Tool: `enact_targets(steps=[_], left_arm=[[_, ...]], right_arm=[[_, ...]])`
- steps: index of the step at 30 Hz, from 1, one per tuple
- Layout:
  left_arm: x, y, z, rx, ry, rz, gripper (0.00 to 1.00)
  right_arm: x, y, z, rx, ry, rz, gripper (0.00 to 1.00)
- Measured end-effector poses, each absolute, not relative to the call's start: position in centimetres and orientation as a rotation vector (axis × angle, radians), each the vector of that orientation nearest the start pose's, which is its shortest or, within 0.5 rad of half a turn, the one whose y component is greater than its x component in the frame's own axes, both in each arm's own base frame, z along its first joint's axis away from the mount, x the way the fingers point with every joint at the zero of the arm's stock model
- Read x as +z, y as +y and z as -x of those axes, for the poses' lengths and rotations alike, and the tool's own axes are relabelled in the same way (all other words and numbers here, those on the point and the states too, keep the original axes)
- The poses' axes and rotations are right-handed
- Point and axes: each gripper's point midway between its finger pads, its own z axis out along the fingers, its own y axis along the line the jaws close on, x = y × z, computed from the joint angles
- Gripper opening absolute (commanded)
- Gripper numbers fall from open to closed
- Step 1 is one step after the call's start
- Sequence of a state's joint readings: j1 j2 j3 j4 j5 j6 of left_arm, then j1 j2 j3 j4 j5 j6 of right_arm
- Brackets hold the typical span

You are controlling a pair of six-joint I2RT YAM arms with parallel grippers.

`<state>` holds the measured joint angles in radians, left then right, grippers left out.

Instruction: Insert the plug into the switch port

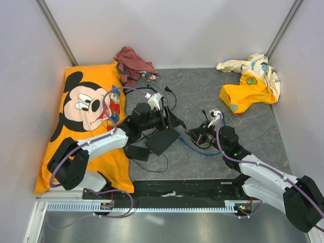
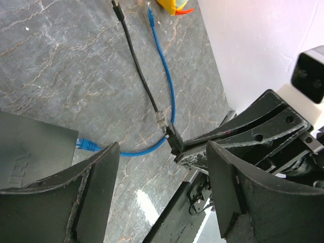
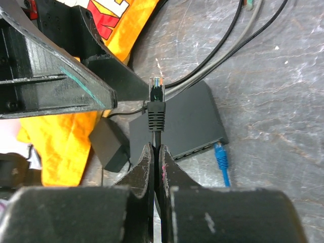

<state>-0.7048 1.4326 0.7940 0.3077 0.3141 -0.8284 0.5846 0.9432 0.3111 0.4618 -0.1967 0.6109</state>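
Observation:
My right gripper (image 3: 156,149) is shut on a black cable just behind its plug (image 3: 157,101), whose clear tip points up and away from me. The plug hangs above the flat black switch (image 3: 187,119); the switch ports (image 3: 202,148) line its near edge. A blue plug (image 3: 219,154) sits at the corner of that edge. In the top view the right gripper (image 1: 197,135) is just right of the switch (image 1: 162,140). My left gripper (image 2: 162,172) is open with nothing between its fingers, hovering by the switch (image 2: 30,152) and facing the held plug (image 2: 174,139).
A black adapter brick (image 1: 136,152) with a cord lies left of the switch. An orange Mickey pillow (image 1: 86,116) covers the left side. A red cloth (image 1: 134,63) lies at the back, a yellow garment (image 1: 250,83) at the back right. Loose cables (image 1: 162,93) trail behind the switch.

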Motion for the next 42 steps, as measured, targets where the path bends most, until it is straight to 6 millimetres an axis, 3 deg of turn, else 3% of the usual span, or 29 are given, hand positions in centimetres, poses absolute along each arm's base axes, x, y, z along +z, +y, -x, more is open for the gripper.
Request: enact_targets(steps=[7,15,22,28,31,35,38,42], left_arm=[[18.6,-34.1,-27.2,-1.314,2.084,-0.081,0.71],[19.0,-34.3,-27.4,-1.345,2.086,-0.014,0.53],[18.5,-35.0,-27.1,-1.365,2.113,-0.002,0.44],[18.0,-35.4,-26.7,-1.382,2.138,-0.006,0.18],[17.8,-35.5,-26.6,-1.383,2.146,-0.003,0.02],[17.5,-35.5,-26.4,-1.379,2.158,-0.005,0.01],[17.2,-35.4,-26.4,-1.369,2.172,0.0,0.02],[16.7,-35.2,-26.1,-1.356,2.196,0.005,0.02]], right_arm=[[16.0,23.3,-24.0,1.094,1.86,0.11,0.0],[17.0,23.9,-23.6,1.151,1.824,0.138,0.0],[16.7,24.0,-23.6,1.152,1.831,0.149,0.0],[16.4,24.0,-23.6,1.134,1.834,0.169,0.01],[16.0,23.8,-23.6,1.111,1.847,0.184,0.13],[15.4,23.6,-23.8,1.051,1.888,0.228,0.47],[15.7,23.0,-24.8,0.953,1.905,0.253,0.57],[16.8,21.3,-27.1,0.758,1.892,0.271,0.59]])
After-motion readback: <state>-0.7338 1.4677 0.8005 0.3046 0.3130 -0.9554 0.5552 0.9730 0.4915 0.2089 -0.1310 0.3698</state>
